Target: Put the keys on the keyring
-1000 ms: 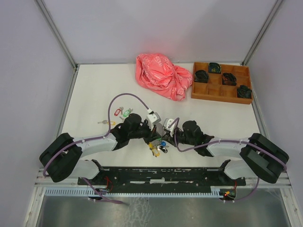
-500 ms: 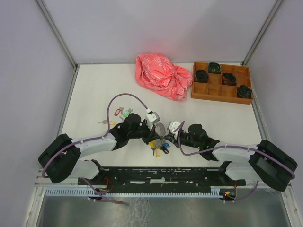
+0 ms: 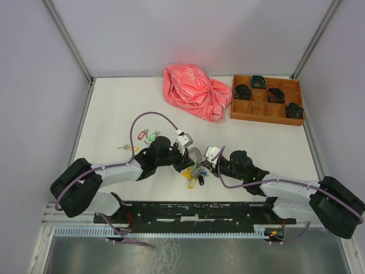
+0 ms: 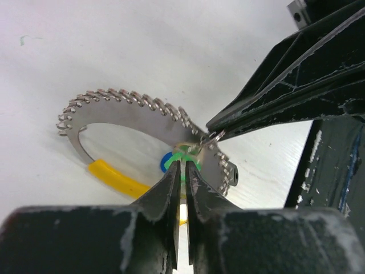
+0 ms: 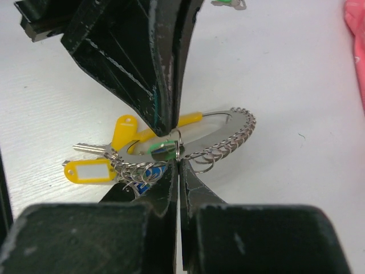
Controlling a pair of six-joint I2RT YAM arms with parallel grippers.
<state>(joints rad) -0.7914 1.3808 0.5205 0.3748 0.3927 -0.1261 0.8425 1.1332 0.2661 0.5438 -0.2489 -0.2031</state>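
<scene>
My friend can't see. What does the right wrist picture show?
The left gripper, above, pinches a green key, and the right gripper, below, pinches the silver keyring. A yellow key lies at the ring's left end on a white table.

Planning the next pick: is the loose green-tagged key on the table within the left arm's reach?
Probably yes: the green-tagged key lies uncovered beside the left arm, but the left gripper is shut on another green tag at the keyring.
</scene>
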